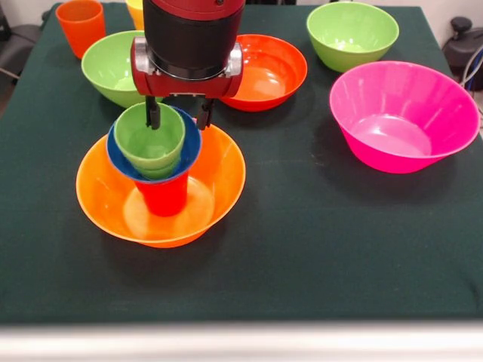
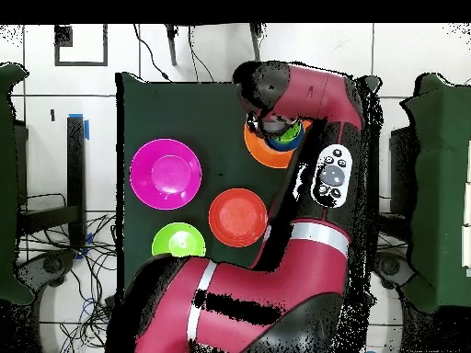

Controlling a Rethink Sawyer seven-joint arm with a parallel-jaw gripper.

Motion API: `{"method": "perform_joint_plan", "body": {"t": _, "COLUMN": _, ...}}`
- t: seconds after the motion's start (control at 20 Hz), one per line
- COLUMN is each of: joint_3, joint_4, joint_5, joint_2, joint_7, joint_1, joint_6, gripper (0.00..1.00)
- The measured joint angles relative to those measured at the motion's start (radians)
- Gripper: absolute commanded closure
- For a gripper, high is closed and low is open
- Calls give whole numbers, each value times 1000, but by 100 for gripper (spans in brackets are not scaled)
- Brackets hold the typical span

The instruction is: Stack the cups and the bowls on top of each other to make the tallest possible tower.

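Note:
The tower stands in the large orange bowl [image 1: 219, 181]: a red cup [image 1: 163, 196], the small blue bowl [image 1: 192, 147] on it, and light green cups [image 1: 149, 139] nested on top. My gripper [image 1: 178, 115] hangs right over the top green cup, open. One finger [image 1: 153, 113] reaches inside the cup and the other is outside, behind the blue bowl's rim. In the overhead view the arm covers most of the tower; only part of the orange bowl [image 2: 260, 153], some of the blue bowl and a bit of green cup [image 2: 291, 134] show.
Loose on the dark cloth are a large pink bowl [image 1: 404, 117], a red-orange bowl [image 1: 268, 72], a light green bowl [image 1: 352, 34] at the far right, and another light green bowl [image 1: 112, 68] behind the tower. An orange cup [image 1: 80, 26] and a yellow cup [image 1: 136, 10] stand at the far left.

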State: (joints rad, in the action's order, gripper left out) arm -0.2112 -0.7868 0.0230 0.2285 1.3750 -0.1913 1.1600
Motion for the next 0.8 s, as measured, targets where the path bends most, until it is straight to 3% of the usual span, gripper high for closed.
{"method": "perform_joint_plan", "body": {"t": 0.8, "joint_3": 0, "joint_4": 0, "joint_5": 0, "joint_2": 3, "joint_7": 0, "joint_1": 0, "joint_6": 0, "gripper": 0}}
